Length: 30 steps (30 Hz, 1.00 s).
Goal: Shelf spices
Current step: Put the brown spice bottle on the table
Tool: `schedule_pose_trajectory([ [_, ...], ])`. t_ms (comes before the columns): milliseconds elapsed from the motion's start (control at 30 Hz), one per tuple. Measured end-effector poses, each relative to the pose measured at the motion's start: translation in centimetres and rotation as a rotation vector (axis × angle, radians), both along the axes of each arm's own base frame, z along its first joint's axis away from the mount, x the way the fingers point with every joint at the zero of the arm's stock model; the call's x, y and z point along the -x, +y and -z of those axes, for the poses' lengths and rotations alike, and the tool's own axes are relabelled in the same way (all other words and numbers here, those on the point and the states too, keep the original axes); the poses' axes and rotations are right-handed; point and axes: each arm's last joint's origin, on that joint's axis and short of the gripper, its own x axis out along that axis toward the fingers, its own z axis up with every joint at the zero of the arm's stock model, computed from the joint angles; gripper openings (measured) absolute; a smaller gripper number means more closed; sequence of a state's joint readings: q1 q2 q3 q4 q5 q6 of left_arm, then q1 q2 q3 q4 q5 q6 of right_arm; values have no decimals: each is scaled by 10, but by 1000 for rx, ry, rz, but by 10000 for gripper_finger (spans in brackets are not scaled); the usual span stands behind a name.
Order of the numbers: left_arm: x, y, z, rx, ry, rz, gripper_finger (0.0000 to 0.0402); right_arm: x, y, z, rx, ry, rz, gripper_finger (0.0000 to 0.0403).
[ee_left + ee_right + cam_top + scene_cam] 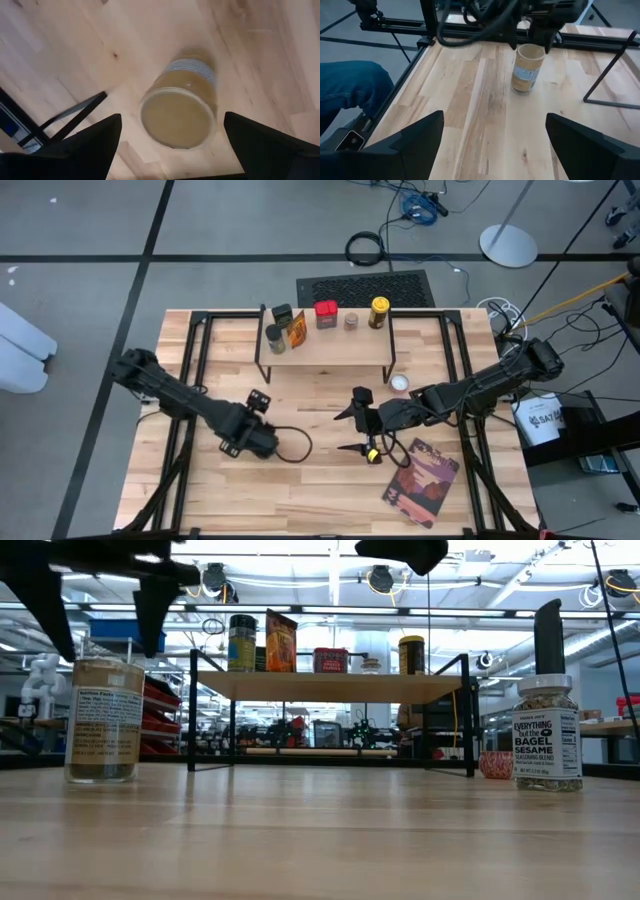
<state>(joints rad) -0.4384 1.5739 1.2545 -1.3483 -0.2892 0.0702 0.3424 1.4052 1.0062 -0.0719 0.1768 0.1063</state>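
A glass spice jar of tan powder (177,117) with a white label stands upright on the table (320,470), left of centre. It also shows in the low view (103,720) and the right wrist view (527,67). My left gripper (171,119) hangs open above it, pointing steeply down, one finger to each side and clear of it. My right gripper (492,145) waits open right of centre, above a bagel-seasoning jar (546,735). The shelf (325,345) stands at the far middle and carries several spices, among them a red tin (326,313) and a yellow-topped jar (379,311).
A small white-topped tin (399,383) sits on the table by the shelf's right leg. A reddish picture-covered book (420,480) lies near the table's front right. A person's leg in jeans (350,90) shows beyond the table's front edge. A black cable (290,445) loops beside my left arm.
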Motion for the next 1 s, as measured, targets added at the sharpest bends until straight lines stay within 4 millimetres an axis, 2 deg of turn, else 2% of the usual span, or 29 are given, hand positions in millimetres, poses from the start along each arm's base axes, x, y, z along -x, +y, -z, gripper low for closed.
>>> schedule_pose_trajectory([
  [500,-10,25,1,158,83,-14,362,4,8,2,-6,30,-16,338],
  [1000,-13,28,2,211,81,14,334,5,9,2,-9,31,-17,338],
])
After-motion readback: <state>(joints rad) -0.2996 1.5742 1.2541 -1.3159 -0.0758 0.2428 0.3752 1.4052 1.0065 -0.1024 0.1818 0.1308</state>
